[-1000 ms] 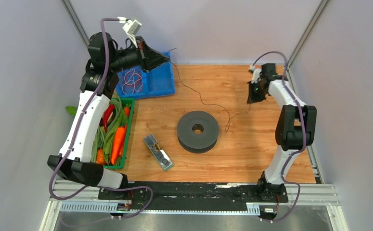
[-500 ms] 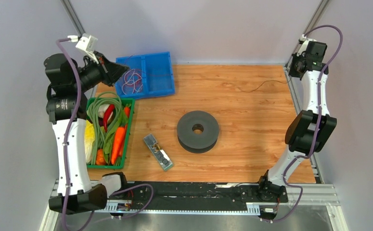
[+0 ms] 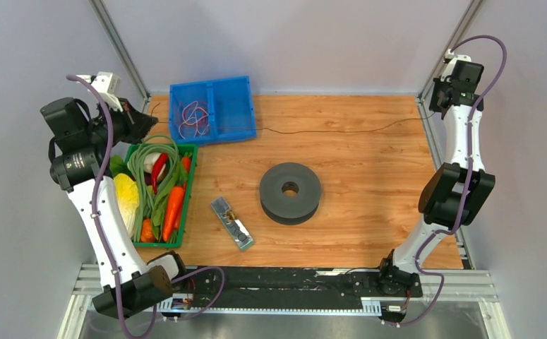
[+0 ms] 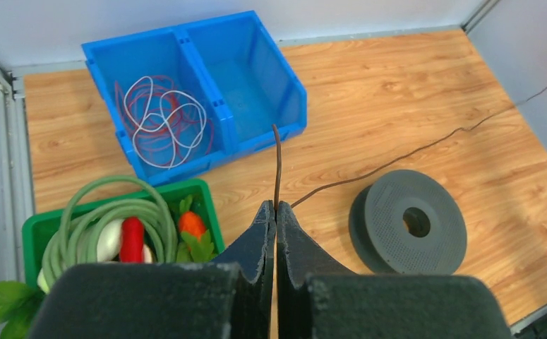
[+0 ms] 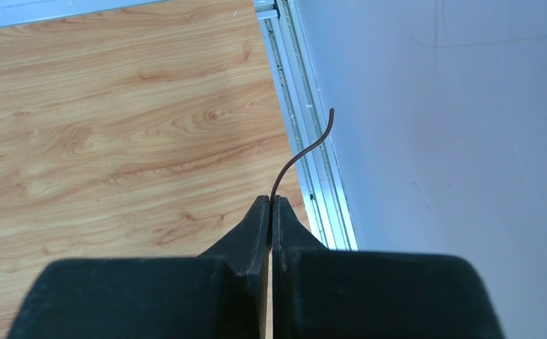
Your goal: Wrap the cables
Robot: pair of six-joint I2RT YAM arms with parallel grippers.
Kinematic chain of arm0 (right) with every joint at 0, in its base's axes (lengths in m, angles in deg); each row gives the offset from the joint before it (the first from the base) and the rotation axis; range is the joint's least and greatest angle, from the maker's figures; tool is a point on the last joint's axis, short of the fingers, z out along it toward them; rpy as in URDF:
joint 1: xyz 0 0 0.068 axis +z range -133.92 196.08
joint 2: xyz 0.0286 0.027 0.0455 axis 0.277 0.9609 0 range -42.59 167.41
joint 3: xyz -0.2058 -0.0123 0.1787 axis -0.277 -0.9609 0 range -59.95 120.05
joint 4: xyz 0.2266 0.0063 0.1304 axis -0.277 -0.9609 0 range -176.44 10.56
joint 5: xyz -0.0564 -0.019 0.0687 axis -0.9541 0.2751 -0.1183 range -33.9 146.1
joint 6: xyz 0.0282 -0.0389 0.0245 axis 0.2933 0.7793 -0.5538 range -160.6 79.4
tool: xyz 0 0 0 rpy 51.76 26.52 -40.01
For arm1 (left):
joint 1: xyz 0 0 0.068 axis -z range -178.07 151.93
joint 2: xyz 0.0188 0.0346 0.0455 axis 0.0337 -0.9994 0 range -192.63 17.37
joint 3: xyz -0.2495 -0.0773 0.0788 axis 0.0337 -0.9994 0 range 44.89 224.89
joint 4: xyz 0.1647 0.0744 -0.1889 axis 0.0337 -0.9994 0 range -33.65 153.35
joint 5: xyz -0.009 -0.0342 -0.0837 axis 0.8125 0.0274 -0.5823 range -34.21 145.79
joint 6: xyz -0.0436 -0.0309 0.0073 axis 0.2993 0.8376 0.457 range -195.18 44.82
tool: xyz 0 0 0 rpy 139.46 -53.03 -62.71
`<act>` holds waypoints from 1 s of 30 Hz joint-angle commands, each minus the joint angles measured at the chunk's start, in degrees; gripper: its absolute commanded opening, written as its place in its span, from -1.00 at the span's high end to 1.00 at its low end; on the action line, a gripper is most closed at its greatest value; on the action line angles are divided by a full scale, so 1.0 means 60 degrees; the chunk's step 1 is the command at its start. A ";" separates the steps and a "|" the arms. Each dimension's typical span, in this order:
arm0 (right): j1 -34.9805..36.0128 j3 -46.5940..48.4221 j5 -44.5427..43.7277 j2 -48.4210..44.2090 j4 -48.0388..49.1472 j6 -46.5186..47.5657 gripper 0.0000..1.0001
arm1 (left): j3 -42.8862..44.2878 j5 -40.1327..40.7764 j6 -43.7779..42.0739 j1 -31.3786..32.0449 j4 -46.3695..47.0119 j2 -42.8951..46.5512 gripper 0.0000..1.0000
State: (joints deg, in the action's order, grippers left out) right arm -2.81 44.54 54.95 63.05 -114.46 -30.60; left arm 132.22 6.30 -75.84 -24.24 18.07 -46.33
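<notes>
The thin black wire (image 3: 327, 131) looked limp and light; the left claw (image 4: 275, 209) and the right claw (image 5: 270, 202) each pinched one end.

Bright, even light fills your 3 views; shadows soft, left gripper (image 4: 275, 208) blurred toward its camera.

One thin black cable (image 3: 327, 131); one grey spool (image 3: 290, 192) at centre; one blue bin (image 3: 214, 82) of two compartments at eleven o'clock, holding one red-and-white wire coil (image 3: 194, 116); one green tray (image 3: 159, 244) at nine o'clock; one bundle of long green beans (image 4: 65, 236); one red pepper (image 3: 159, 168); one clear case (image 3: 232, 223); two grippers, left gripper (image 4: 275, 208) and right gripper (image 5: 270, 201)
</notes>
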 commanded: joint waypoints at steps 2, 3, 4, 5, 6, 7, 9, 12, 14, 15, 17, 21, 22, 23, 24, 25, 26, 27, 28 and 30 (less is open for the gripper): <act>-0.0161 -0.0041 -0.0336 -0.0455 0.0652 0.0369 1.00 | -0.0009 -0.0203 -0.0913 -0.0339 -0.0378 0.0099 1.00; -0.0176 -0.0041 -0.0365 -0.0440 0.0710 0.0428 1.00 | -0.0024 -0.0188 -0.0987 -0.0354 -0.0437 0.0070 1.00; -0.0219 -0.0027 -0.0365 -0.0411 0.0754 0.0501 1.00 | -0.0038 -0.0145 -0.1118 -0.0413 -0.0510 0.0041 1.00; -0.0249 -0.0027 -0.0394 -0.0381 0.0769 0.0574 1.00 | -0.0024 -0.0086 -0.1235 -0.0428 -0.0583 0.0012 1.00; -0.0293 -0.0012 -0.0380 -0.0352 0.0827 0.0618 1.00 | -0.0024 -0.0071 -0.1324 -0.0486 -0.0627 -0.0017 1.00; -0.0337 0.0031 -0.0380 -0.0308 0.0828 0.0648 1.00 | -0.0038 -0.0071 -0.1397 -0.0544 -0.0657 -0.0061 1.00; -0.0395 0.0105 -0.0351 -0.0206 0.0843 0.0706 1.00 | -0.0009 -0.0056 -0.1514 -0.0603 -0.0715 -0.0135 1.00; -0.0469 0.0193 -0.0321 -0.0088 0.0857 0.0794 1.00 | -0.0009 -0.0027 -0.1632 -0.0647 -0.0789 -0.0237 1.00; -0.0498 0.0237 -0.0307 -0.0030 0.0857 0.0838 1.00 | -0.0038 0.0031 -0.1676 -0.0647 -0.0803 -0.0267 1.00; -0.0498 0.0251 -0.0307 0.0000 0.0843 0.0882 1.00 | -0.0053 0.0089 -0.1720 -0.0647 -0.0803 -0.0281 1.00; -0.0527 0.0266 -0.0307 0.0058 0.0872 0.0955 1.00 | -0.0082 0.0134 -0.1778 -0.0677 -0.0804 -0.0325 1.00; -0.0659 0.0325 -0.0336 0.0204 0.0974 0.1160 1.00 | -0.0097 0.0236 -0.1851 -0.0706 -0.0789 -0.0428 1.00; -0.0688 0.0354 -0.0336 0.0248 0.0960 0.1190 1.00 | -0.0111 0.0265 -0.1852 -0.0721 -0.0774 -0.0442 1.00; -0.0732 0.0383 -0.0336 0.0278 0.0974 0.1219 1.00 | -0.0112 0.0280 -0.1866 -0.0721 -0.0789 -0.0472 1.00; -0.0733 0.0398 -0.0336 0.0293 0.0974 0.1248 1.00 | -0.0126 0.0309 -0.1895 -0.0735 -0.0789 -0.0486 1.00; -0.0733 0.0398 -0.0351 0.0322 0.0974 0.1292 1.00 | -0.0141 0.0324 -0.1881 -0.0750 -0.0789 -0.0501 1.00; -0.0733 0.0398 -0.0351 0.0337 0.0974 0.1336 1.00 | -0.0141 0.0324 -0.1881 -0.0765 -0.0789 -0.0530 1.00; -0.0762 0.0383 -0.0351 0.0351 0.1003 0.1351 1.00 | -0.0141 0.0324 -0.1867 -0.0765 -0.0789 -0.0545 1.00; -0.0776 0.0369 -0.0351 0.0366 0.1018 0.1365 1.00 | -0.0141 0.0324 -0.1852 -0.0779 -0.0774 -0.0574 1.00; -0.0806 0.0398 -0.0365 0.0395 0.1033 0.1409 1.00 | -0.0155 0.0354 -0.1881 -0.0794 -0.0731 -0.0574 1.00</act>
State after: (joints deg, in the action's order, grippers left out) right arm -5.57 44.47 55.39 64.56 -112.54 -24.80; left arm 131.39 6.10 -84.59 -27.13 11.65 -49.54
